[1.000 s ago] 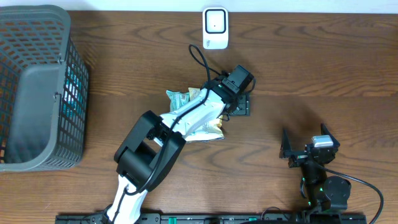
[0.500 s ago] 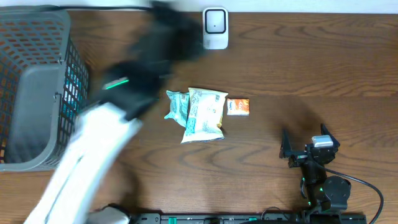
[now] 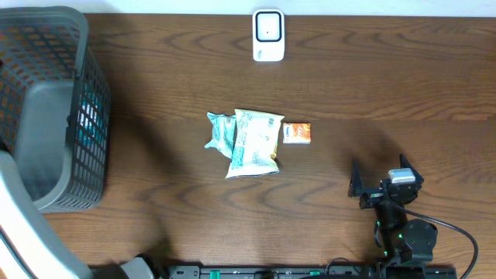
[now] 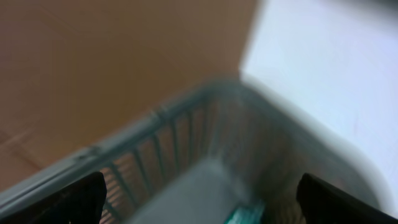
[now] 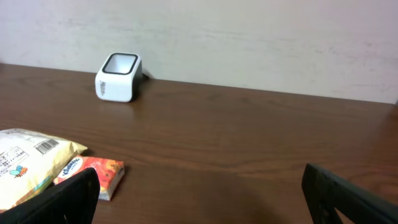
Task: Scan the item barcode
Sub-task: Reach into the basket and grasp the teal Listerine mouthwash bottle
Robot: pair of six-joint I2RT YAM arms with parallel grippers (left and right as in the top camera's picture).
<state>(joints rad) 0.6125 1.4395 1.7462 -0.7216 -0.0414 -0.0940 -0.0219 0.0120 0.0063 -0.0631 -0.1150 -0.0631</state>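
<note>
Grey basket (image 3: 91,132) at the left edge of the table (image 3: 387,85), presumably the bin for goods; left gripper (image 4: 202,202) hangs over it, jaws wide, nothing between them (view blurred). Right gripper (image 3: 380,178) near side, jaws fully apart, empty, likely idle. Snack bag (image 3: 254,142) at table centre, well apart from the scanner (image 3: 268,35), so unscanned by my reading; flat, white-green, crinkled, barcode (image 5: 43,146) on the upturned face. Teal packet (image 3: 219,130) touches its left; orange packet (image 3: 297,132) just beside its right.

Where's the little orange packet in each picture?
Overhead: orange packet near the middle, just right of the pale snack bag.
Left wrist: not in it; only the basket shows.
Right wrist: orange packet at the lower left, beside the snack bag.
Shared landmark: the white scanner, beyond the packet.
</note>
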